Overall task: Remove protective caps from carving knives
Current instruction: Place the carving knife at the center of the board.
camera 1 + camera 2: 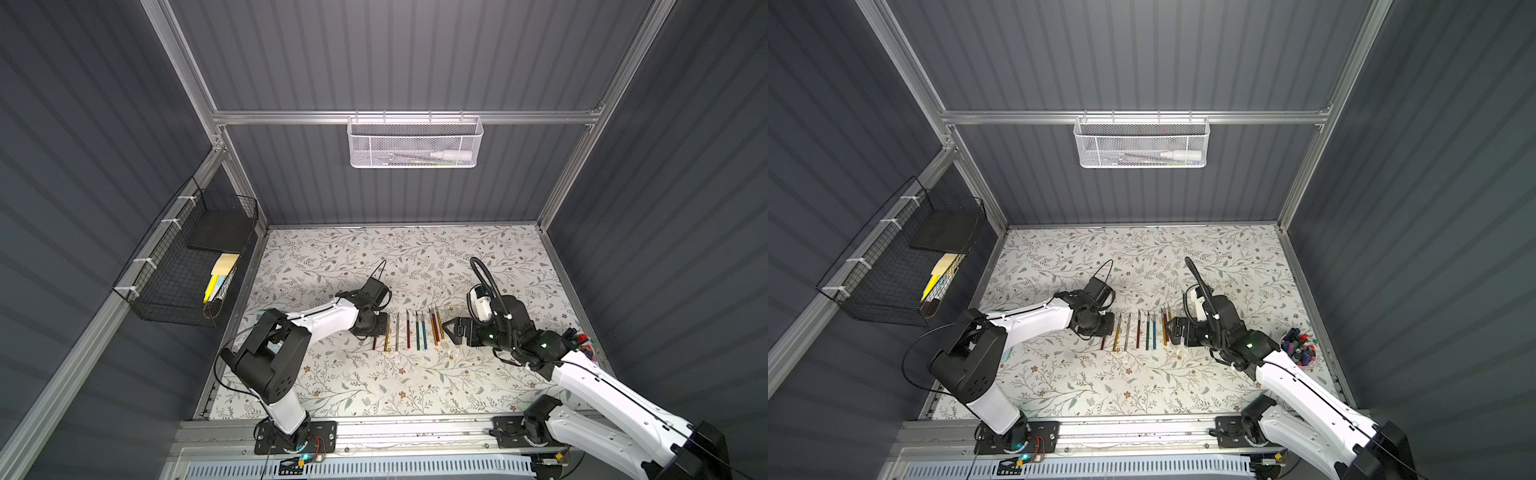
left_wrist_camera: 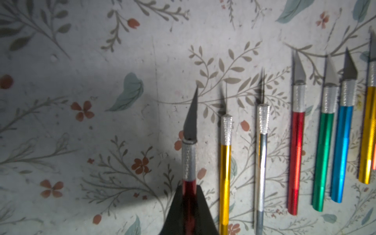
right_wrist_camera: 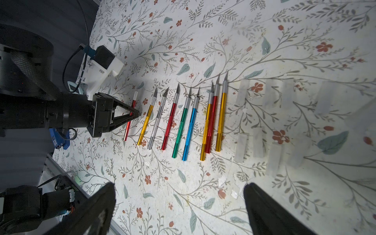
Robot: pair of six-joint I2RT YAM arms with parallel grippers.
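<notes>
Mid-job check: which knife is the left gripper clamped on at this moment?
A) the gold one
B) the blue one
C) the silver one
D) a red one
D: in the left wrist view the left gripper is shut on the red-handled knife, whose blade sticks out bare ahead of the fingers.

blurry clear caps (image 3: 242,92); red knife (image 2: 188,160) partly behind the left claw (image 2: 189,195)

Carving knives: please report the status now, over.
Left gripper shut on end red knife, blade bare. Right gripper open, empty. All nine knives uncapped; clear caps lie loose beside them. Nothing in the way.
</notes>
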